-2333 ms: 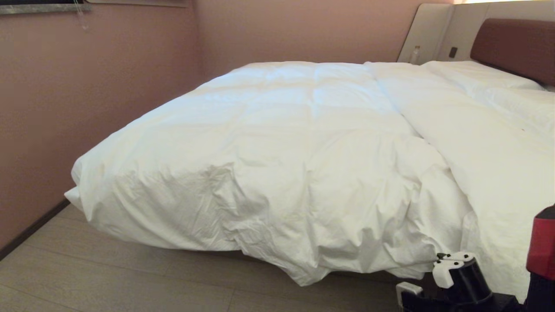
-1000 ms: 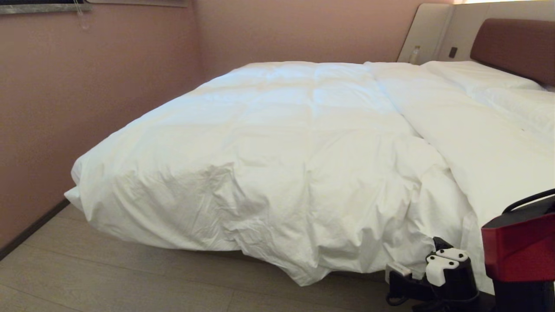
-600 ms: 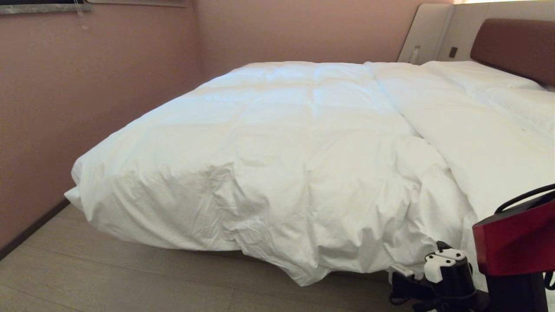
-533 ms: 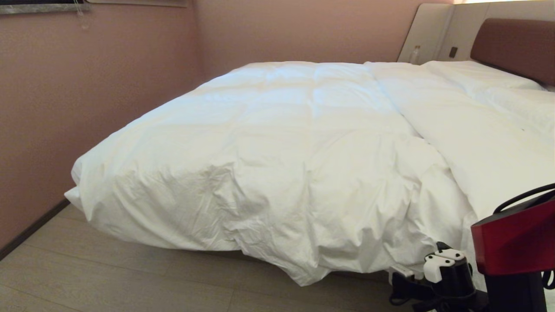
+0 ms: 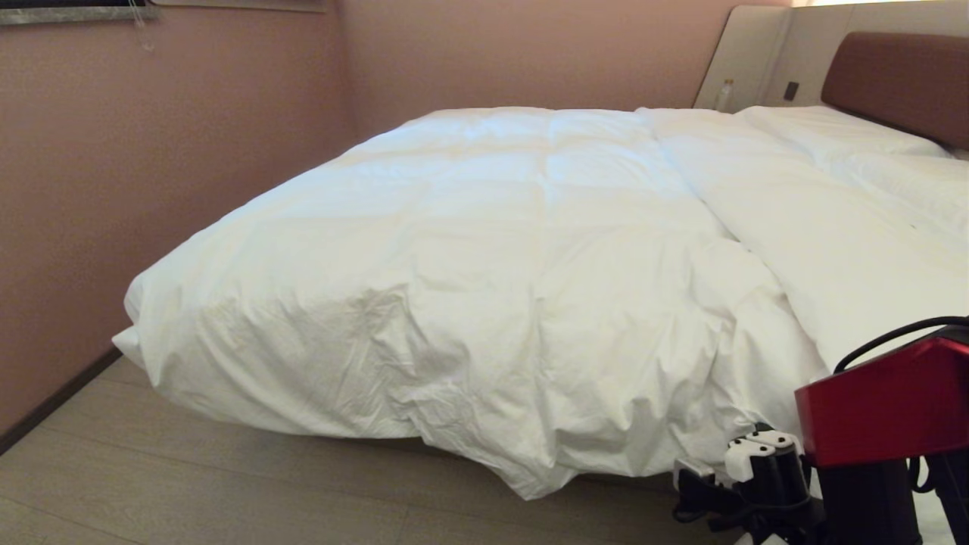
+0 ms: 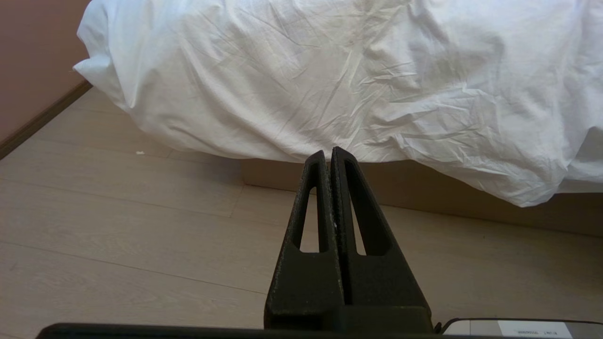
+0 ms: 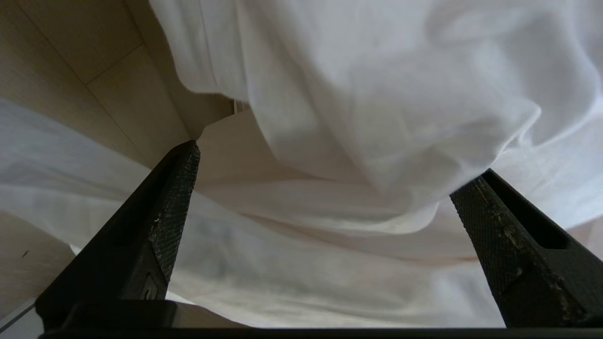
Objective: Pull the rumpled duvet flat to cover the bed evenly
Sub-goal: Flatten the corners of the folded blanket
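Observation:
The puffy white duvet [image 5: 484, 250] lies over the left part of the bed, and its crumpled near edge hangs toward the floor. White sheet [image 5: 848, 257] shows to its right, below the brown headboard [image 5: 901, 76]. My right arm [image 5: 878, 401] reaches in low at the bottom right, its wrist [image 5: 761, 454] by the duvet's hanging corner. My right gripper [image 7: 325, 174] is open wide, with folds of the white duvet [image 7: 377, 94] bulging between the fingers [image 7: 174, 188] but not clamped. My left gripper [image 6: 328, 153] is shut and empty, low over the floor, pointing at the bed base [image 6: 424, 193].
A pink wall [image 5: 151, 189] runs close along the bed's left side, with a dark baseboard [image 5: 53, 401]. Pale wood floor [image 5: 227, 484] lies in front of the bed. Pillows [image 5: 833, 129] sit by the headboard. A small bottle [image 5: 725, 94] stands by the beige panel [image 5: 746, 53].
My right arm has swung further into the head view, moving left toward the duvet's hanging corner. The duvet and the left arm have not moved.

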